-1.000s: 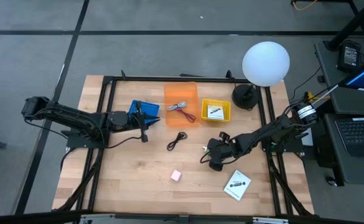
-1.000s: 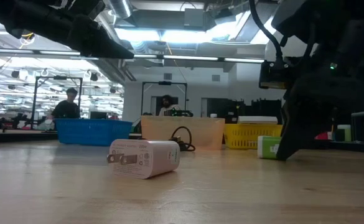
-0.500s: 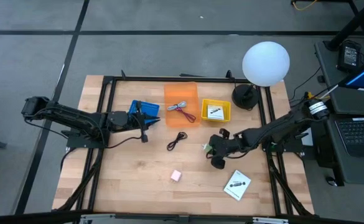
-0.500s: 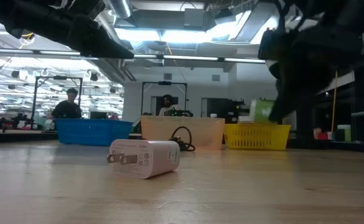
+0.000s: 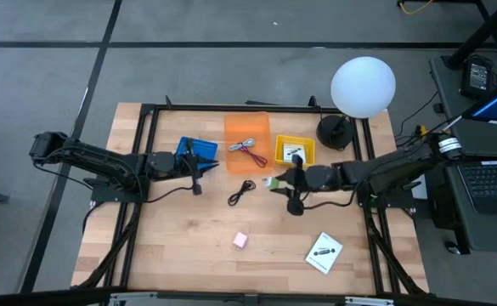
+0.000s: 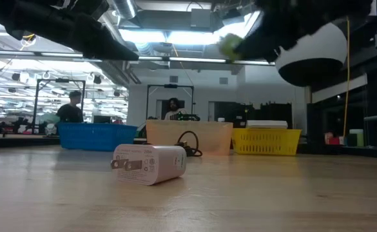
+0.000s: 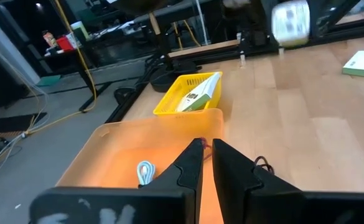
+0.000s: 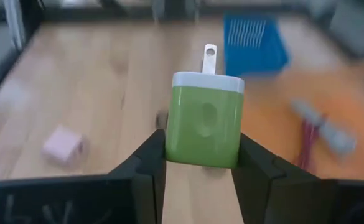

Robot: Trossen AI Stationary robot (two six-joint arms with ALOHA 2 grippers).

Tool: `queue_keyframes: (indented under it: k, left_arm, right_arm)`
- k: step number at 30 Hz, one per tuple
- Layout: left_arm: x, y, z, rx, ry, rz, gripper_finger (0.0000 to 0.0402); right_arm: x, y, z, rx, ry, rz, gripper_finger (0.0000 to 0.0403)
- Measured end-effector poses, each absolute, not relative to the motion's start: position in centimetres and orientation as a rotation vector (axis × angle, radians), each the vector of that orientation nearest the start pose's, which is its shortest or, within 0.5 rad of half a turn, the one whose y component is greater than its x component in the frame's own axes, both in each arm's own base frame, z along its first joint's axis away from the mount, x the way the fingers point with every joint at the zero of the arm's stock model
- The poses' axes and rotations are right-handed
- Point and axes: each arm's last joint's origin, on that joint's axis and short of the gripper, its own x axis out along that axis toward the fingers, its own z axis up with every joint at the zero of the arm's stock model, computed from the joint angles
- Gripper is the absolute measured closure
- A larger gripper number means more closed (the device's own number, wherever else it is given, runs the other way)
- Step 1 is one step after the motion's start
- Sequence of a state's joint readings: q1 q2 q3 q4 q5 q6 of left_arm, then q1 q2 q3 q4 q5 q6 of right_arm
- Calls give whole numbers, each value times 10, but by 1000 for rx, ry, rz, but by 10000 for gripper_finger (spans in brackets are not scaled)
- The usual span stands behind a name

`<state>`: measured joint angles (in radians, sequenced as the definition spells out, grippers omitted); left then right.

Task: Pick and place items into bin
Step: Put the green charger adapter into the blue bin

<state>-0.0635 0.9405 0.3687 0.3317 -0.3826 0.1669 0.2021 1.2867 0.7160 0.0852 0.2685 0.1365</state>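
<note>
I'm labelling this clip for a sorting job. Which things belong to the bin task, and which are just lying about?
Job: green charger held by the right gripper near the orange bin; black cable, pink charger, white card loose on the table; blue bin, yellow bin.
Lying about: globe lamp, laptop; left gripper waits at the blue bin.

The right gripper [image 5: 279,182] lifted the green charger [image 8: 203,126] off the table and carried it from mid-table toward the far edge, now just beside the orange bin [image 5: 247,141].
</note>
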Motion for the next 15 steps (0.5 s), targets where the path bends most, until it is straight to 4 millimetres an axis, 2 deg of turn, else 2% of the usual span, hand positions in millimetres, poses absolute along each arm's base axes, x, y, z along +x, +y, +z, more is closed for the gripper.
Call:
queue_keyframes:
  k: [8,15]
  left_arm:
    - [196,-4,212,207,254,206,370]
    - [196,-4,212,171,251,205,370]
  right_arm:
    - [269,36,235,-88,253,-102,284]
    - [262,29,226,-82,128,-58,284]
